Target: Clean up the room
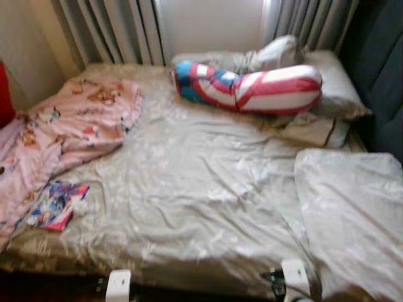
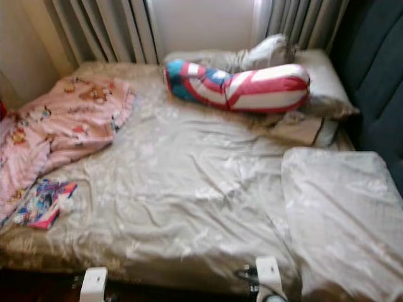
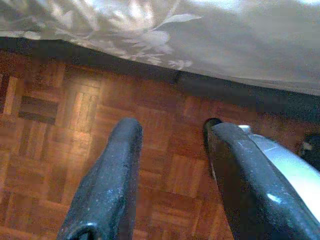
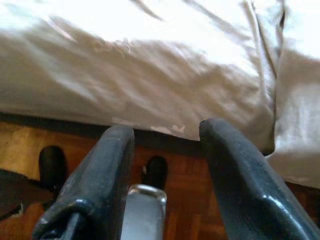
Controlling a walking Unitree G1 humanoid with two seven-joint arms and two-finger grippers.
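Both arms are hanging low at the bed's foot, left gripper and right gripper spread, empty. Pink blanket is lying crumpled on the left: soft, light; bunch an edge.

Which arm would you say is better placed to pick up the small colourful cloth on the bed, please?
Probably the left. The colourful cloth lies near the bed's left edge, beside the pink blanket. The left gripper hangs open on that side; the right gripper is farther away.
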